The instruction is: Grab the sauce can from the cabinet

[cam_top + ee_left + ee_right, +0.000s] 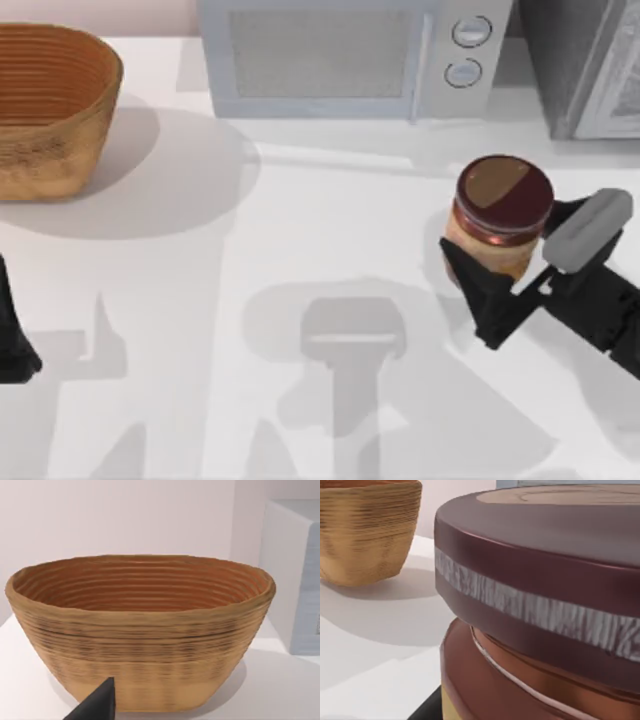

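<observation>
White table point(300, 220): microwave point(340, 55) at back edge, speckled-grey cabinet point(575, 60) in back right corner, wicker basket point(50, 105) near back left corner. Our right gripper point(510, 265) near the right edge, fingers spread around the sauce can point(500, 215), one each side, apparently clasping it upright. Our left gripper point(15, 345) sits at the left edge; can't tell its opening.

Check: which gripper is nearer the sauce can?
Right. The right gripper has its fingers either side of the sauce can at the table's right; the left gripper sits parked at the far left edge.
</observation>
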Available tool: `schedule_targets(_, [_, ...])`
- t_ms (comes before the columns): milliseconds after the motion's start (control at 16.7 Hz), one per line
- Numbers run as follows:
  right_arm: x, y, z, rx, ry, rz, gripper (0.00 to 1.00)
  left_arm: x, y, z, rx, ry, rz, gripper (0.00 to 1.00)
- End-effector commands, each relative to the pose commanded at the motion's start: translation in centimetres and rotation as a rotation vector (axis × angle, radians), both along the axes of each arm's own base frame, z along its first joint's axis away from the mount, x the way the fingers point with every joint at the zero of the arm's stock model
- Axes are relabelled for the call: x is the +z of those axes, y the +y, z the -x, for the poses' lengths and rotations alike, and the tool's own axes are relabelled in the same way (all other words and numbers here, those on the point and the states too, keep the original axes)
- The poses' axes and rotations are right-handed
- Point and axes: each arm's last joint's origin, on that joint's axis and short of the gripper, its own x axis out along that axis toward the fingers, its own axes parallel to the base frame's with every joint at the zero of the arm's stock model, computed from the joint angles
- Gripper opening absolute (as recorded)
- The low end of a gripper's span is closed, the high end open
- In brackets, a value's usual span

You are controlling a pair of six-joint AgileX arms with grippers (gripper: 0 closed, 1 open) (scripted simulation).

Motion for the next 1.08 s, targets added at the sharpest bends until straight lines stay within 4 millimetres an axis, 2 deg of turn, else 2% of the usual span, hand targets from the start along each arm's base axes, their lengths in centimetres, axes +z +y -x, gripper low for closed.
schedule_targets(240, [-0.3,0.2,-0.3,-0.002,0.008,0.001,0.00,0.0,0.0,0.0,0.000,0.000,0.000,1.00])
schedule_targets(660, [-2.4,3.9,-4.1,0.000,-0.002,-0.001,0.00,0.0,0.0,0.0,0.000,0.000,0.000,1.00])
schedule_targets(900, [-2.6,4.2,-4.3,0.000,0.000,0.000,0.00,0.0,0.0,0.0,0.000,0.000,0.000,1.00])
schedule_targets(1080, [-2.6,4.2,-4.3,0.000,0.000,0.000,0.23,0.0,0.0,0.0,0.000,0.000,0.000,1.00])
